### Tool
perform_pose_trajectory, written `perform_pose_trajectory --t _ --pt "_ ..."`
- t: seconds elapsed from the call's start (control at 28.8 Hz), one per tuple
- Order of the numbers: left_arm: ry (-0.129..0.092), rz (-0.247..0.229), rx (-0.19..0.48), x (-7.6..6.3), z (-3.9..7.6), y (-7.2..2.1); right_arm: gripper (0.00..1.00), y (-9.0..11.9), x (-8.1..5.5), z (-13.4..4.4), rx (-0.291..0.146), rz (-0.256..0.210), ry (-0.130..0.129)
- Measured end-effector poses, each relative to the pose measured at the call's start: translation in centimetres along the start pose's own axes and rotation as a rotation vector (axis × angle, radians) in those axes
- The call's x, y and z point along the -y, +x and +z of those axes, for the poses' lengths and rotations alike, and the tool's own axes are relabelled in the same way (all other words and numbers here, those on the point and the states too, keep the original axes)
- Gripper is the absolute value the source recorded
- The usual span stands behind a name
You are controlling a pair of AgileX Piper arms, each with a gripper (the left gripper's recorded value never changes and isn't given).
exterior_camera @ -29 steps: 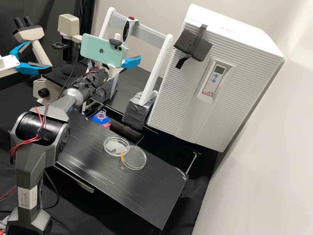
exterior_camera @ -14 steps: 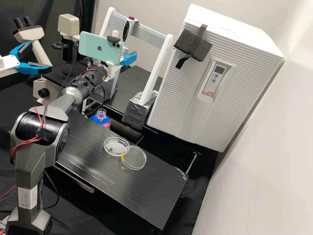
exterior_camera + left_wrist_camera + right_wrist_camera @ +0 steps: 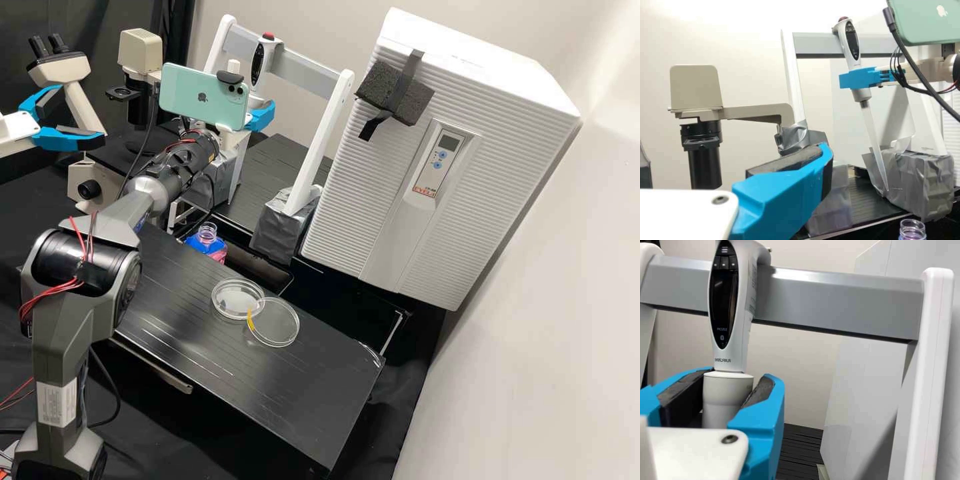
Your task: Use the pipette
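Ribbed black bench (image 3: pixel 300 387), right tool (image 3: pixel 727 390) clamped on smooth white pipette (image 3: pixel 732 305), left tool (image 3: pixel 73 119) splayed, holding nothing

Plain off-white wall (image 3: pixel 533 333) on the right and behind, with a bright light patch at upper right. Black bench (image 3: pixel 280 167), black cloth (image 3: pixel 200 427) draped low in front. Raised black ribbed platform (image 3: pixel 300 393) nearest the camera. Big white ribbed cabinet unit (image 3: pixel 373 187) against the wall, black foam block (image 3: pixel 393 90) strapped to its top corner. Black curtain (image 3: pixel 100 20) back left, microscope (image 3: pixel 83 187) in front of it.
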Motion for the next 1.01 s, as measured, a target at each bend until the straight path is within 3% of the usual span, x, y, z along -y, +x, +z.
perform_pose_trajectory --t 0.56,0.9,1.01 --pt "-0.004 0.001 -0.003 -0.02 -0.08 -0.01 0.0 0.09 0.07 -0.11 -0.003 -0.003 0.001" --pt "-0.004 0.001 -0.003 -0.02 -0.08 -0.01 0.0 0.22 -0.07 -0.34 -0.005 -0.013 0.046" --pt "-0.004 0.001 -0.003 -0.02 -0.08 -0.01 0.0 0.23 -0.11 -0.28 -0.004 -0.013 0.047"
